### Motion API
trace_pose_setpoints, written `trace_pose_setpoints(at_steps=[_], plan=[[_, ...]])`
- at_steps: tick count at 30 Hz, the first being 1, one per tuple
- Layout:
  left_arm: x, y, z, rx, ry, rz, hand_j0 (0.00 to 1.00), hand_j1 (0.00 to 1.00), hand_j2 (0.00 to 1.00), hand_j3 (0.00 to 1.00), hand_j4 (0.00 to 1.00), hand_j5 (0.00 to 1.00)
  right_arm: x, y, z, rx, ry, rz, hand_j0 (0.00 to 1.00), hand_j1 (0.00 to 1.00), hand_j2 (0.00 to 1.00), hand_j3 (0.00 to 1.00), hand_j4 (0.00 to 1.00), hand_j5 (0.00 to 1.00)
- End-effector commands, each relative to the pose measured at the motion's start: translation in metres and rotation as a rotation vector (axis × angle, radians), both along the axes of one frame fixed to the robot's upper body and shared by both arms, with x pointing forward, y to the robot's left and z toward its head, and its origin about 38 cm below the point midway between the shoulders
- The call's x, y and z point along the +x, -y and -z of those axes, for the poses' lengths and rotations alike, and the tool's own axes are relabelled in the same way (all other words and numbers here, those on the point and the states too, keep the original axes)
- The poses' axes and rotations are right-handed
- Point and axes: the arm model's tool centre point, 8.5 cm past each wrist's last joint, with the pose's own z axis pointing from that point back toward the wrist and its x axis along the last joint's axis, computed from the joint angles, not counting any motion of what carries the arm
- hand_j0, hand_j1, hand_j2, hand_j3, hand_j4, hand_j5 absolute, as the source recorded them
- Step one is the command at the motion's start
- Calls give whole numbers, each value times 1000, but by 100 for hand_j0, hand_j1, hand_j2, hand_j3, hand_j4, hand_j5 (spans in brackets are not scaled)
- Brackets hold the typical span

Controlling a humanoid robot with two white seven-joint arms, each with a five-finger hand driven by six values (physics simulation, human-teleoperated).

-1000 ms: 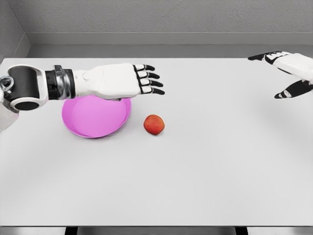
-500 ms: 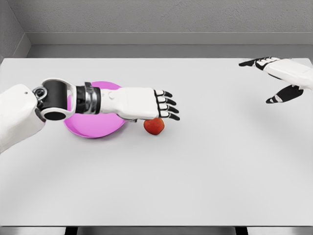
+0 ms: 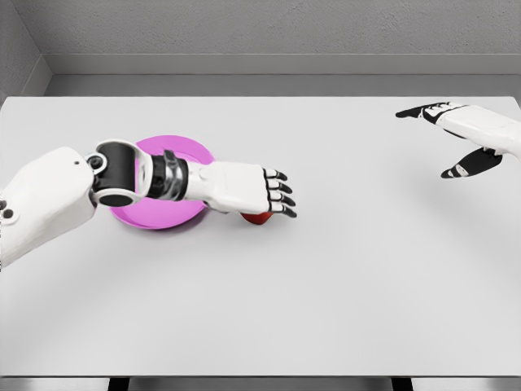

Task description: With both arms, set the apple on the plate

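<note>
Head view gave you a smooth round magenta plate (image 3: 155, 213) on the matte white desk (image 3: 326, 277). Your left robot hand (image 3: 264, 194) lay flat, fingers extended, over the glossy red apple (image 3: 258, 217) just right of the plate. Far right, your right robot hand (image 3: 456, 140) hovered, fingers spread.

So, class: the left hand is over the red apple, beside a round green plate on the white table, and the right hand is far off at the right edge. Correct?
Not quite. The head view shows the round plate is pink, not green. The rest stands: the left hand is over the red apple on the white table, and the right hand is far off at the right edge.
</note>
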Motion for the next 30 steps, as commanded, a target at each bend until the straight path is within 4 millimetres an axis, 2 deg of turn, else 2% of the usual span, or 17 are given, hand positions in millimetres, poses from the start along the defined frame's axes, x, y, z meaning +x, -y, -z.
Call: trace_pose_setpoints(at_steps=[1, 6, 17, 20, 21, 22, 30], plan=[[0, 2, 8, 11, -17, -2, 100, 100, 100, 100, 100, 100, 0, 0, -1, 3, 0, 0, 100, 100, 100, 100, 100, 100], [7, 1, 15, 47, -32, -26, 100, 100, 100, 100, 100, 100, -4, -7, -3, 1, 10, -23, 100, 100, 100, 100, 100, 100], [15, -4, 17, 66, -36, -54, 99, 99, 99, 99, 99, 99, -4, -7, -3, 0, 9, -22, 100, 100, 100, 100, 100, 100], [14, -4, 17, 65, -37, -54, 73, 73, 73, 73, 73, 73, -4, -7, -3, 0, 10, -24, 100, 100, 100, 100, 100, 100], [14, -4, 17, 65, -37, -53, 70, 70, 70, 70, 70, 70, -4, -7, -3, 0, 10, -24, 100, 100, 100, 100, 100, 100], [14, -1, 17, 62, -36, -48, 61, 61, 61, 61, 61, 61, -4, -7, -3, 0, 11, -23, 100, 100, 100, 100, 100, 100], [11, 2, 24, 106, -50, -41, 60, 60, 60, 60, 60, 60, -7, -11, -4, 0, 16, -35, 100, 100, 100, 100, 100, 100]])
